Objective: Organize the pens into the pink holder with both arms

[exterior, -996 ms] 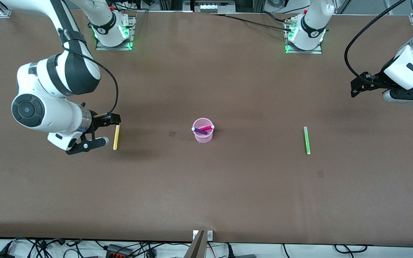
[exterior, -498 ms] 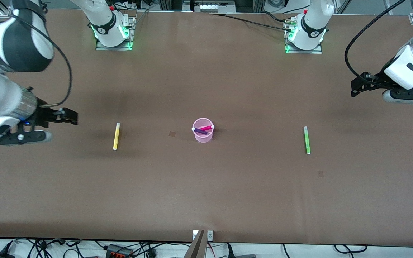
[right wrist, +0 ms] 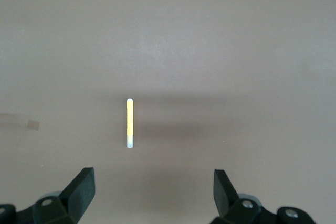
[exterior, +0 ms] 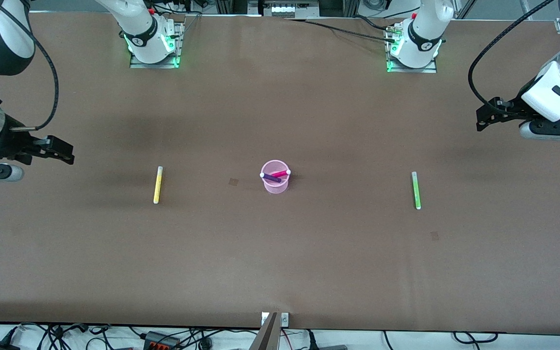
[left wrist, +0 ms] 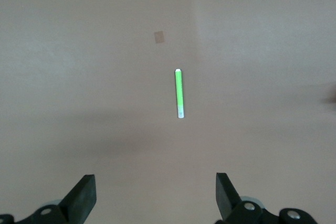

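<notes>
Yellow pen (right wrist: 129, 123) (flat) outside parted jaws

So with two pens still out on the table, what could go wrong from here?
1. The holder is small and already has the magenta pen and purple pen crossed at its rim; another pen might catch on them or tip it.
2. The yellow pen and green pen lie flat and thin; open fingers could roll them rather than pinch.
3. Both the right gripper and left gripper must reach one holder, so they may crowd.
</notes>
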Controlling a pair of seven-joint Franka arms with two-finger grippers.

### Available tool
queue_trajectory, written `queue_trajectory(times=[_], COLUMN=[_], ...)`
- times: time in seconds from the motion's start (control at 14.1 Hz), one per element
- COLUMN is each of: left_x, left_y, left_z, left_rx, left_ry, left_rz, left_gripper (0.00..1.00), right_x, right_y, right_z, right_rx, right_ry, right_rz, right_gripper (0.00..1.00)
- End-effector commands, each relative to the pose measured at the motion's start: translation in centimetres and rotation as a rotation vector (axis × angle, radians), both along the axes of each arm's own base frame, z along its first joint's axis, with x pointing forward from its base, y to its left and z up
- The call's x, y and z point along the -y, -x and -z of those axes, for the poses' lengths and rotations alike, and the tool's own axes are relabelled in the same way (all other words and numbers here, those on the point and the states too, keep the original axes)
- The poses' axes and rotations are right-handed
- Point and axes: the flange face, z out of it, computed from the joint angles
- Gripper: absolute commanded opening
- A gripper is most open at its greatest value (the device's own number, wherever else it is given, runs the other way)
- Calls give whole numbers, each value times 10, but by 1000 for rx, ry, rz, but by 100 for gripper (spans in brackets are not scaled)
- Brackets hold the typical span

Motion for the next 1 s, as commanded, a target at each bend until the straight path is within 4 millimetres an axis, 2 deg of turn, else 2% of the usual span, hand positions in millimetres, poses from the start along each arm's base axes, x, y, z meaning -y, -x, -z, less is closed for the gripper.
queue_trajectory(times=[0.0, 0.07, 0.14, 0.21, 0.43, 0.5, 0.71, 0.93], left_x=[3, 4, 4, 3, 3, 2, 3, 4], left_y=[0, 0, 0, 0, 0, 0, 0, 0], left_z=[-6, -6, -6, -6, -6, -6, -6, -7], left_rx=[-4, -2, -2, -1, -3, -1, -1, 0], left_ry=[1, 1, 1, 1, 3, 3, 3, 3], left_rz=[-2, 1, 1, 0, -1, -1, -1, 1], left_gripper=[100, 100, 100, 100, 100, 100, 100, 100], right_x=[5, 6, 15, 25, 30, 30, 32, 32], right_y=[5, 8, 13, 16, 22, 30, 68, 88], right_z=[-18, -25, -32, -32, -35, -33, -26, -25], right_rx=[19, 31, 41, 40, 27, 11, 23, 38], right_ry=[-2, -4, -10, -13, -24, -24, -26, -22], right_rz=[26, 32, 46, 60, 43, 34, 32, 24], right_gripper=[100, 100, 100, 100, 100, 100, 100, 100])
